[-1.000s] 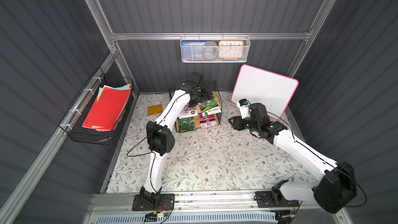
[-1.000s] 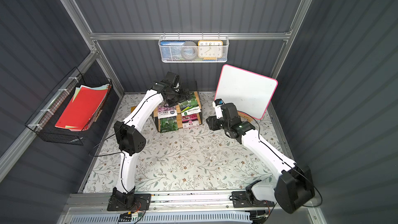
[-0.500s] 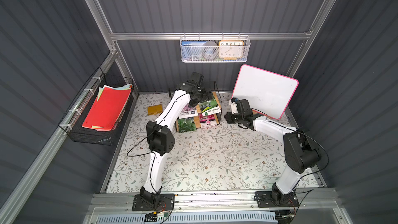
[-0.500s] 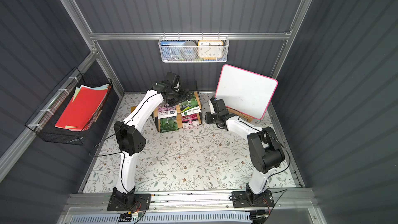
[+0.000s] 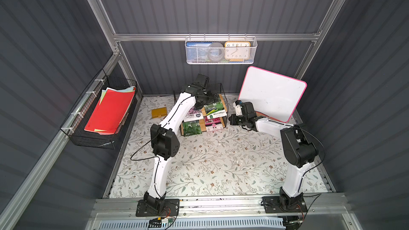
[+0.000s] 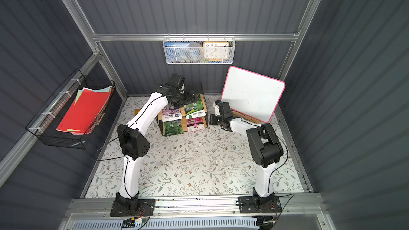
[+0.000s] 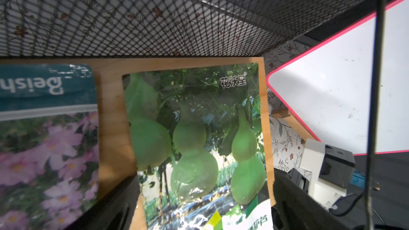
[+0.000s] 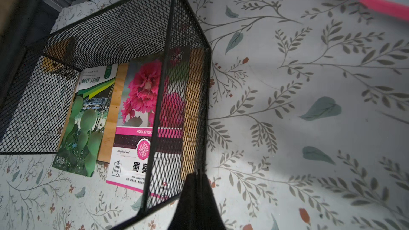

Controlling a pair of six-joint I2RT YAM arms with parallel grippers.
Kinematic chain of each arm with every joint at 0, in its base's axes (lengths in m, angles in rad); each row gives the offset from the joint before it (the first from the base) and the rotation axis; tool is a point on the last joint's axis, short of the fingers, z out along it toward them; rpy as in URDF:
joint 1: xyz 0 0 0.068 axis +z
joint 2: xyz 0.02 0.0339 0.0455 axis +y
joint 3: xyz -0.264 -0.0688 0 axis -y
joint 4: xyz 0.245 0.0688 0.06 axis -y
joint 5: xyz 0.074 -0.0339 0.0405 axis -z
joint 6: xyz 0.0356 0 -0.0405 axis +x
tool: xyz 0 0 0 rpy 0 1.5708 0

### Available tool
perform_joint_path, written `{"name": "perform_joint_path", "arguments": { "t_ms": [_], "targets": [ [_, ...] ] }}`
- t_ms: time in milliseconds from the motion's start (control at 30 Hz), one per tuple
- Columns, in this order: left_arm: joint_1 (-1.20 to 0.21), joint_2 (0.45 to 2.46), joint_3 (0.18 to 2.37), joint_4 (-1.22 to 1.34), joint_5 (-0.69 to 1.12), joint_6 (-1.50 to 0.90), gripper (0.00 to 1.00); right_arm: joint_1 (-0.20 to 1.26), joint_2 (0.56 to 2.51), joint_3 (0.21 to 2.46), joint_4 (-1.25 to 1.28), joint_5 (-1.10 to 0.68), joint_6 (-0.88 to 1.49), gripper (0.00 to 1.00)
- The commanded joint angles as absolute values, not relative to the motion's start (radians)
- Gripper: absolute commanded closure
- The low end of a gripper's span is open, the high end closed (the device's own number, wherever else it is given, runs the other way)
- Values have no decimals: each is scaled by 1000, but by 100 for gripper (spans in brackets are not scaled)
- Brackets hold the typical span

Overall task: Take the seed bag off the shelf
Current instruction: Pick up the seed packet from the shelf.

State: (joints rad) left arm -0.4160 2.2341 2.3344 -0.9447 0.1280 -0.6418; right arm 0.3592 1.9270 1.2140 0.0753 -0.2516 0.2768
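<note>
The shelf (image 5: 223,101) (image 6: 202,99) stands at the back of the floral mat and carries several seed bags on its two wooden boards. On the top board (image 7: 112,116) lie a green gourd seed bag (image 7: 194,133) (image 5: 215,107) and a purple flower bag (image 7: 44,140). My left gripper (image 7: 202,206) (image 5: 211,101) hovers open over the gourd bag, one finger on each side of it. A green bag (image 8: 86,120) and a pink hollyhock bag (image 8: 139,116) lie on the lower board. My right gripper (image 8: 197,179) (image 5: 231,120) is shut and empty beside the shelf's (image 8: 124,25) right mesh side, low down.
A pink-rimmed whiteboard (image 5: 272,94) leans at the back right, just behind the right arm. A white mesh basket (image 5: 221,60) with a clock hangs on the back wall. A black wire basket (image 5: 95,140) of red papers hangs on the left wall. A small yellow card (image 5: 159,112) lies left of the shelf.
The right arm has folded in and swung its gripper to the shelf's right side, where the jaws closed. The left arm has stayed over the top board.
</note>
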Motion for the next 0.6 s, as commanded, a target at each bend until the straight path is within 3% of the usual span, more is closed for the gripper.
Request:
{"name": "perform_joint_path", "arguments": {
  "t_ms": [0,567],
  "targets": [
    [-408,2264,2290,-1014,134,-625,0,359,1948,1250,131,-315,289,100],
    [-408,2261,2230,-984,194,-620,0,360,2020,1297,173,-394,336,100]
  ]
}}
